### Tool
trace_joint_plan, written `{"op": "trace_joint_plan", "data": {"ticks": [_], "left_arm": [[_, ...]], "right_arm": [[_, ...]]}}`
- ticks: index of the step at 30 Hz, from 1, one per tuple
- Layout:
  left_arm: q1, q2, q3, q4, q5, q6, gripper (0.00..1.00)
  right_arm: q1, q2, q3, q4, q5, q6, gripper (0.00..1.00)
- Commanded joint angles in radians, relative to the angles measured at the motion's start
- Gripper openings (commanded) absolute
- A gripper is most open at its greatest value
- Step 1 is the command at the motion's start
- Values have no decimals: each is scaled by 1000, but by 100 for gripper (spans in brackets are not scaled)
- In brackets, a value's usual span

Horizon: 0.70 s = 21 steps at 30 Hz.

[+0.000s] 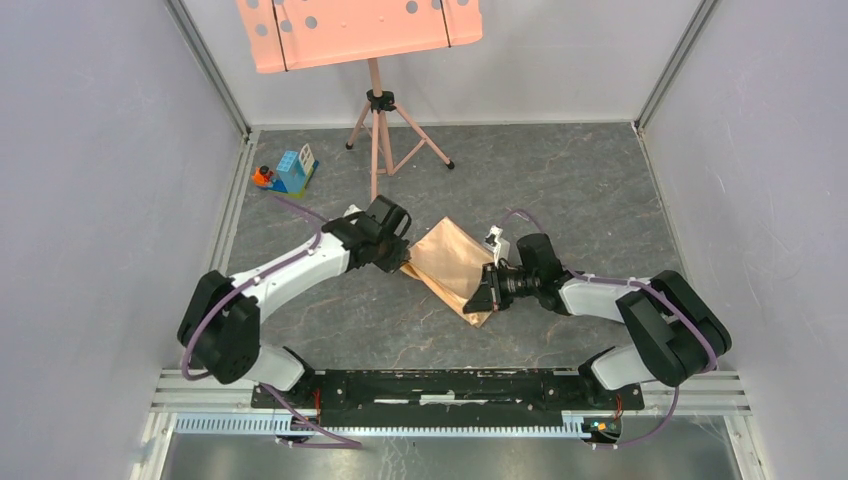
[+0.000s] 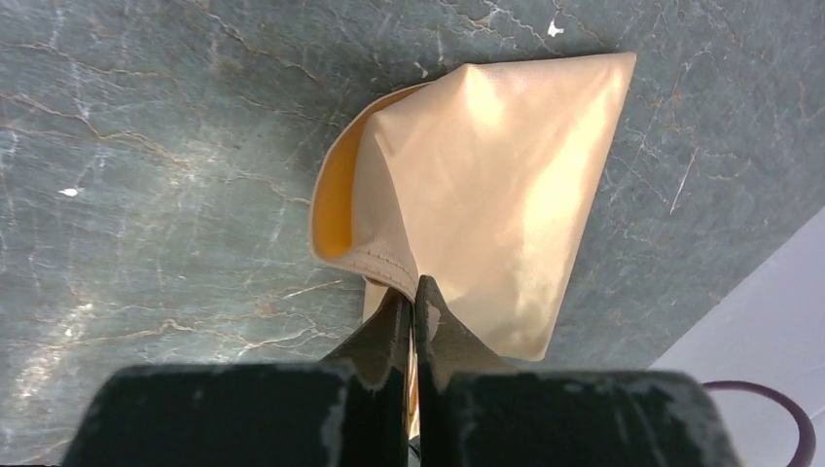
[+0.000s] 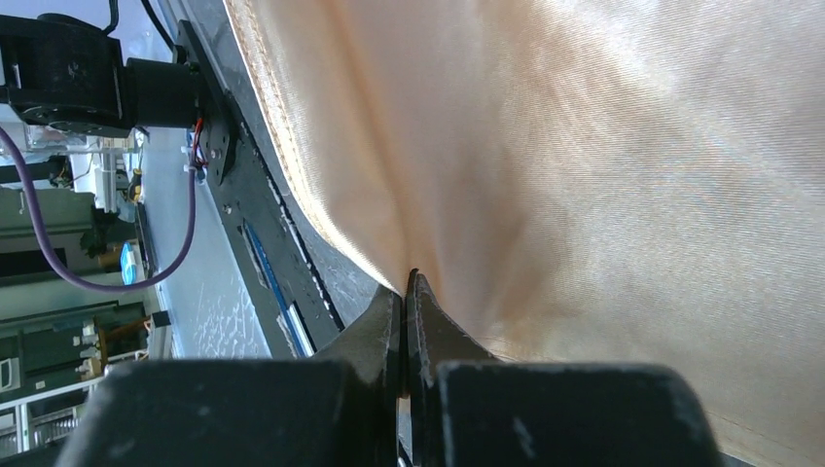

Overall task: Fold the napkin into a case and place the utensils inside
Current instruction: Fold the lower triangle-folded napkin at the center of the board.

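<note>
The napkin is a shiny peach-orange cloth, folded over and held up between the two arms at mid-table. My left gripper is shut on its left corner; the left wrist view shows the jaws pinched on the stitched hem, with the napkin spreading away and a yellow-orange inner side showing at the fold. My right gripper is shut on the napkin's near right edge, and the cloth fills most of the right wrist view. The utensils and the case are out of view.
A salmon-pink perforated music-stand tray on a tripod stands at the back. A small pile of coloured toy blocks lies at the back left. White walls enclose the grey marbled table on three sides.
</note>
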Motion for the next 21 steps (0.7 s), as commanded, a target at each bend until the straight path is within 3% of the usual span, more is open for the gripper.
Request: {"op": "trace_joint_plan", "data": {"ticks": [1,6,7,11,18,21], "left_arm": [[-24,78,125,-149,-112,-88,2],[-35,141,179,-162,-114,-72,2],[-35,138,179,-169,-119,-57,6],[-35,44,100,-149,-140,-21,40],[-16,-215,-158,20,-88,41,81],[17,-283,-260,127,-25,106,87]], "right_arm": [[-23,6,31,-38,-19,-69,0],[-35,19,47,-62,-19,-118,0],[-35,22,51,-65,-22,-123,0],[-35,10,54,-64,-23,-131,0],[-35,4,70,-77,-29,-140,0],[-35,4,77,-89,-30,-145,0]]}}
